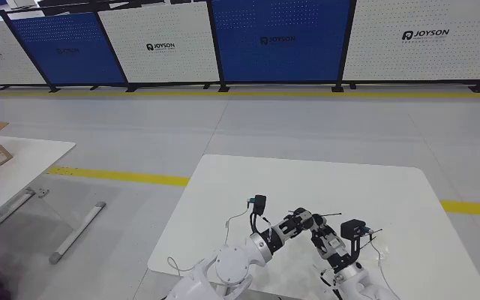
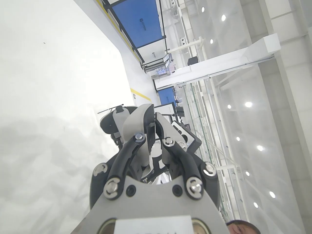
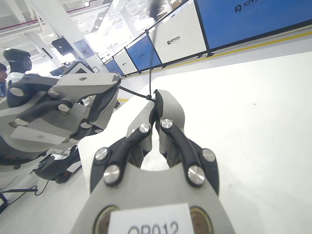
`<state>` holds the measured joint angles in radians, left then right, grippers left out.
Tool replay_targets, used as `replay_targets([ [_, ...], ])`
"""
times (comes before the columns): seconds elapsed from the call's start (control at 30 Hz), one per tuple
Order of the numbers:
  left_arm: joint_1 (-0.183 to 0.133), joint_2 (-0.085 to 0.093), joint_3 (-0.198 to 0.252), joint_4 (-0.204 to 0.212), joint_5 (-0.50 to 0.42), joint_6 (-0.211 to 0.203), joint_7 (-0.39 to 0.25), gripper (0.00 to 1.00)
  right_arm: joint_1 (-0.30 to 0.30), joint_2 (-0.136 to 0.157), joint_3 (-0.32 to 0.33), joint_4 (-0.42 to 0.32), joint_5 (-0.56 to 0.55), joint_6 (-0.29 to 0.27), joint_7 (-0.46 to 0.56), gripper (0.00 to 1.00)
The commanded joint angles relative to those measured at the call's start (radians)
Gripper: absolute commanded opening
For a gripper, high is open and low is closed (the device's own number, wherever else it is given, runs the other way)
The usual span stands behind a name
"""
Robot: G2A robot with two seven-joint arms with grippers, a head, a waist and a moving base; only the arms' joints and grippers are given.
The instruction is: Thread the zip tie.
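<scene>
A thin black zip tie (image 3: 136, 94) is stretched between my two grippers above the white table (image 1: 315, 180). My right gripper (image 3: 154, 98) is shut on the tie's head end. From there one strand runs to my left gripper (image 3: 117, 83) and a second strand rises steeply upward. My left gripper (image 2: 153, 120) is shut on the strap. In the left wrist view the right gripper (image 2: 117, 113) sits just beyond, with a bit of the zip tie (image 2: 110, 109) sticking out. From the top, both grippers (image 1: 305, 219) (image 1: 321, 223) meet over about the middle of the table.
The table's far half is bare white surface, with its front edge close under the arms. A second white table (image 1: 30, 161) stands to the left across the floor. Blue and white fence panels (image 1: 277, 41) line the back.
</scene>
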<state>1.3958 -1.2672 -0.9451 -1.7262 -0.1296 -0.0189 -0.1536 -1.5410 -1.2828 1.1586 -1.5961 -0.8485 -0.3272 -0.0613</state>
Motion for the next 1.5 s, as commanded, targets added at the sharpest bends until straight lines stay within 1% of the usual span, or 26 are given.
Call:
replay_targets([
  [0.0,0.000,0.000,0.000,0.002,-0.003,-0.007,-0.002,0.00,0.000,0.000,-0.001,0.001,-0.003,-0.001,0.003,0.00],
  [0.23,0.006,0.000,-0.004,-0.004,-0.009,-0.027,-0.006,0.00,0.004,0.000,-0.006,0.007,-0.013,-0.003,0.007,0.00],
  [0.53,0.022,0.003,-0.025,-0.019,-0.026,-0.043,-0.004,0.00,0.013,-0.001,-0.010,0.022,-0.008,-0.003,0.008,0.00],
  [0.93,0.053,0.009,-0.035,-0.067,-0.017,-0.064,-0.016,0.00,0.021,-0.002,-0.016,0.037,-0.012,-0.006,0.005,0.00],
  [1.13,0.065,0.011,-0.040,-0.081,-0.009,-0.071,-0.017,0.00,0.021,-0.002,-0.017,0.037,-0.017,-0.006,0.004,0.00],
  [1.3,0.078,0.014,-0.044,-0.101,0.003,-0.080,-0.019,0.00,0.021,-0.003,-0.020,0.037,-0.022,-0.001,0.003,0.00],
  [1.47,0.085,0.016,-0.046,-0.111,0.011,-0.081,-0.020,0.00,0.022,-0.003,-0.022,0.036,-0.026,0.001,0.001,0.00],
])
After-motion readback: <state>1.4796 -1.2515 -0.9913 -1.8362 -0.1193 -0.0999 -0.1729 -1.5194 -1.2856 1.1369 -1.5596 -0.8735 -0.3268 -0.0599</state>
